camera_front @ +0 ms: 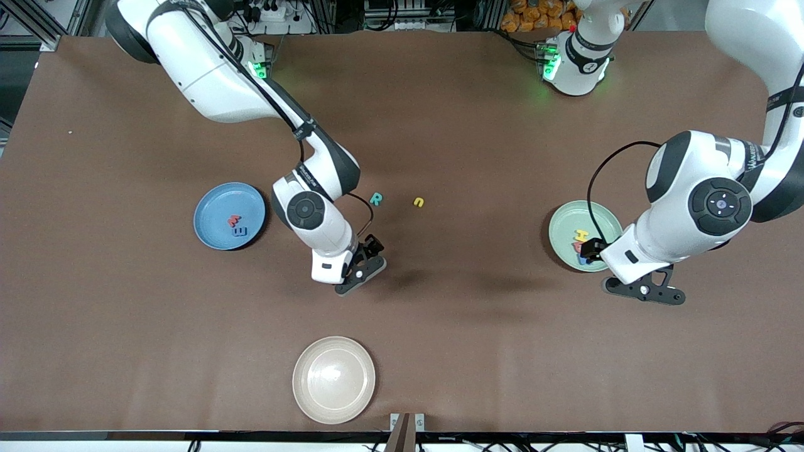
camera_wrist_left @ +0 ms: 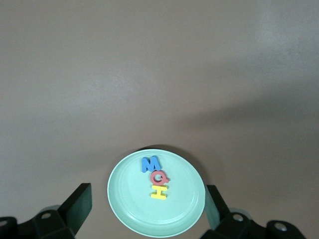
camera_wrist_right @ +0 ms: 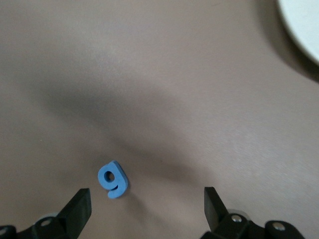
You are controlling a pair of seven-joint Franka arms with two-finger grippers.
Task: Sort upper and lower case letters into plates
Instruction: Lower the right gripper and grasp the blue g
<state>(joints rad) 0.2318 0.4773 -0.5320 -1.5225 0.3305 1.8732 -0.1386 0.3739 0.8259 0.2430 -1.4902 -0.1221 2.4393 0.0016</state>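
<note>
Jaws apart, right gripper hovers above blue g; left gripper, likewise spread, over mint plate.

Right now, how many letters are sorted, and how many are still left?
Done: three letters, M, Q and H, lie in the mint plate, two in the blue plate. In hand: nothing; the open right hand hovers over a blue g, the left hand over the mint plate. Left: g, R and n.

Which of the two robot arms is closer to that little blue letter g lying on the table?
The right. The right gripper hovers directly over the blue g, fingers open. The left gripper hangs over the mint green plate at the left arm's end of the table, also open.
</note>
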